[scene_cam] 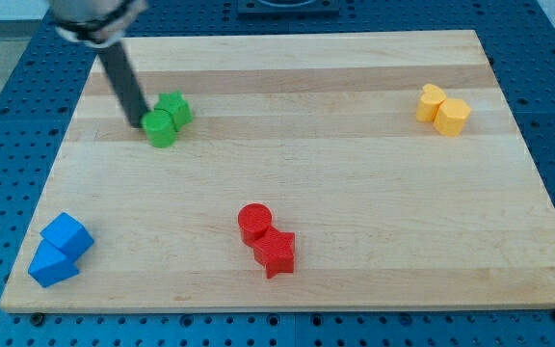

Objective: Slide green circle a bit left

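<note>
The green circle [160, 129] lies at the upper left of the wooden board [287, 173], touching a green star-shaped block [174, 109] just above and to its right. My tip [137, 121] is at the green circle's left side, touching it or nearly so. The dark rod slants up to the view's top left.
A red circle [254, 221] and a red star [276, 251] sit together at the bottom middle. Two blue blocks [59, 249] lie at the bottom left corner. Two yellow blocks [442, 109] lie at the upper right. Blue perforated table surrounds the board.
</note>
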`<action>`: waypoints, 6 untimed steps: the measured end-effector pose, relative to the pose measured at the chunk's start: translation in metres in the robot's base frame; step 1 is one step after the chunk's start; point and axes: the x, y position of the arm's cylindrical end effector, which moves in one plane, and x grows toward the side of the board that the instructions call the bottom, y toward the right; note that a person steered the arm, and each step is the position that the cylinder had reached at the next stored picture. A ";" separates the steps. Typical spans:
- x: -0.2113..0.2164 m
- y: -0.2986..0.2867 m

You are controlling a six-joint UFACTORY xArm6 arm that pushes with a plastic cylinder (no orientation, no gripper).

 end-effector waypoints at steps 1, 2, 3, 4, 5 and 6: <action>0.000 0.086; 0.000 0.157; 0.000 0.162; 0.004 0.149; 0.034 0.105; 0.051 0.070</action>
